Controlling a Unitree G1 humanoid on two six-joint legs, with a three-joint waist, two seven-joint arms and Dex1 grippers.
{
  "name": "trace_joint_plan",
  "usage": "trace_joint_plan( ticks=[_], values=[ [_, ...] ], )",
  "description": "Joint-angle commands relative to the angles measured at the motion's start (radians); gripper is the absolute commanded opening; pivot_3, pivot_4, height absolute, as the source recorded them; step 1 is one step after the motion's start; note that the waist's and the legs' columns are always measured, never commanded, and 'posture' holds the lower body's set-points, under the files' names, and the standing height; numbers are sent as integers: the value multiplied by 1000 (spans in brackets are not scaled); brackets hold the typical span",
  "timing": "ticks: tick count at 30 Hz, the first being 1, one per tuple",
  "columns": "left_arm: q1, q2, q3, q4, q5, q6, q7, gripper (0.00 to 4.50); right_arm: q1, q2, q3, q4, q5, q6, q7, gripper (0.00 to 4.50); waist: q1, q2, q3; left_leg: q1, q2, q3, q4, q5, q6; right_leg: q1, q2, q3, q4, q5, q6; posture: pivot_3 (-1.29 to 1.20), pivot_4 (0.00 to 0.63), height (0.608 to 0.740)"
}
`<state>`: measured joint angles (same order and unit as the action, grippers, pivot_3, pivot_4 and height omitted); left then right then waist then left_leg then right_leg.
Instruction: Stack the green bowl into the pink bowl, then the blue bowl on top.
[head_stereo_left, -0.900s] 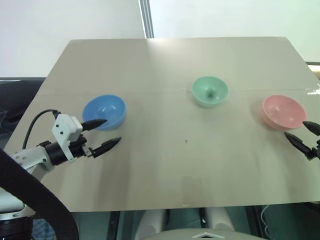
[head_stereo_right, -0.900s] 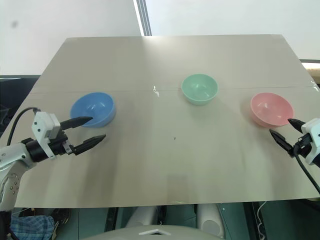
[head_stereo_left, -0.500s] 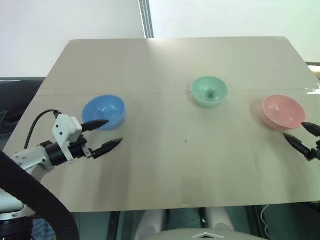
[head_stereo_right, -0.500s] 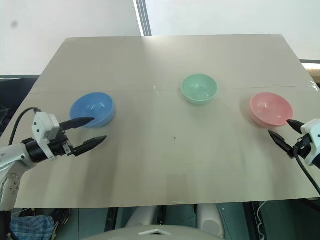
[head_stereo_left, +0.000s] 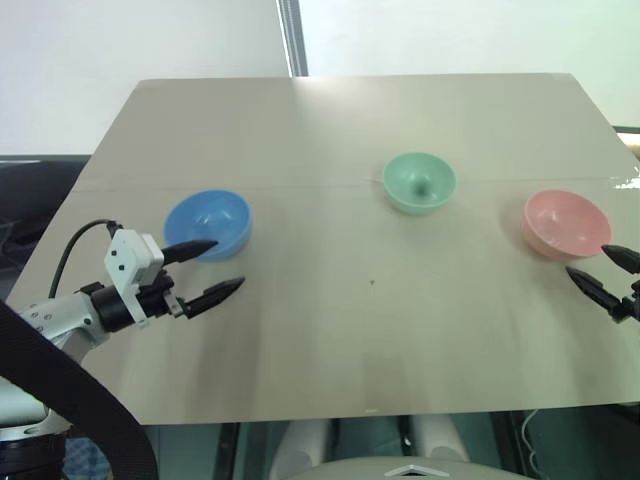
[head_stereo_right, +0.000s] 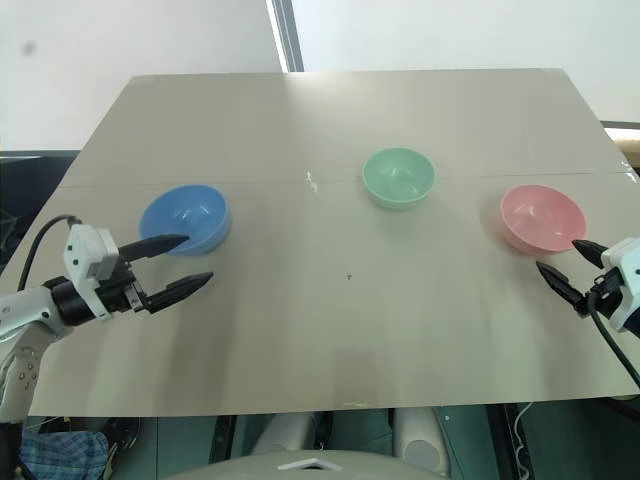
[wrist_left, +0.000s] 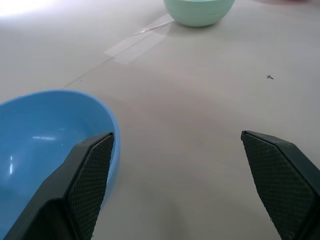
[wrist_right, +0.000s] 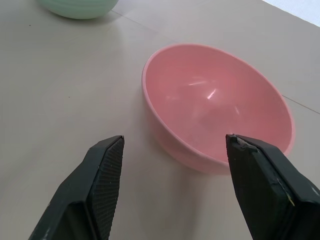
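Three bowls stand apart and upright on the tan table (head_stereo_left: 350, 330). The blue bowl (head_stereo_left: 208, 222) is at the left, the green bowl (head_stereo_left: 419, 181) at the middle back, the pink bowl (head_stereo_left: 565, 223) at the right. My left gripper (head_stereo_left: 212, 268) is open just in front of the blue bowl, one fingertip close to its near rim (wrist_left: 107, 150). My right gripper (head_stereo_right: 572, 268) is open just in front of the pink bowl (wrist_right: 217, 107), which lies between and beyond its two fingers. Neither gripper holds anything.
A taped seam (head_stereo_left: 300, 185) runs across the table behind the blue and pink bowls. The table's front edge (head_stereo_left: 380, 412) lies near the robot. A white wall with a vertical strip (head_stereo_left: 290, 35) stands behind.
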<state>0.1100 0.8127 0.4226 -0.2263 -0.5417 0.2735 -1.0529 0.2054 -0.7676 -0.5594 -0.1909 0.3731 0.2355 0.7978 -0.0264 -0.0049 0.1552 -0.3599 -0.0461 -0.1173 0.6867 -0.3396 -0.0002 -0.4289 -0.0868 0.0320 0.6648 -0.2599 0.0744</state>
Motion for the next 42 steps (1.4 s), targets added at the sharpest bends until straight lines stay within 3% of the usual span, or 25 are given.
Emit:
trace_joint_plan(
  ticks=[1,9,18,30,36,39,42],
  values=[
    [1,6,30,-31,-21,-16,-9,4341,-31,-31,-1,-52,-6,-6,-7,3560,-1,0,0,0,0,0,0,0,0,0,0,0,0,0,0,0,150,740],
    [-11,10,23,-31,-43,-8,-29,4341,-208,-151,165,-52,-120,122,-49,3560,-8,0,0,0,0,0,1,0,0,0,0,0,1,0,0,0,150,740],
    [-21,20,31,-45,-102,11,-88,4341,-402,-285,417,24,-201,249,64,3560,-7,0,0,-2,0,-1,1,0,0,0,-1,-2,-1,0,0,0,150,740],
    [-80,39,67,-72,-289,102,-163,4341,-556,-303,570,159,-312,300,96,3560,-12,0,0,-2,0,-1,1,0,0,-1,0,-2,-1,0,0,0,150,740],
    [-84,43,64,-71,-290,110,-175,4341,-574,-307,597,180,-351,303,102,3560,-12,0,0,-2,0,-1,1,0,0,-1,-1,-2,-1,0,0,0,150,740],
    [-85,43,63,-69,-286,109,-176,4341,-549,-312,594,155,-345,292,132,2653,-12,0,0,-2,0,-2,1,0,0,-1,-1,-2,-1,0,0,0,150,740],
    [-89,44,61,-60,-281,107,-179,4341,-543,-307,588,145,-347,300,136,1158,-12,0,0,-2,0,-2,1,0,0,-1,0,-2,-1,0,0,0,150,740]
  ],
)
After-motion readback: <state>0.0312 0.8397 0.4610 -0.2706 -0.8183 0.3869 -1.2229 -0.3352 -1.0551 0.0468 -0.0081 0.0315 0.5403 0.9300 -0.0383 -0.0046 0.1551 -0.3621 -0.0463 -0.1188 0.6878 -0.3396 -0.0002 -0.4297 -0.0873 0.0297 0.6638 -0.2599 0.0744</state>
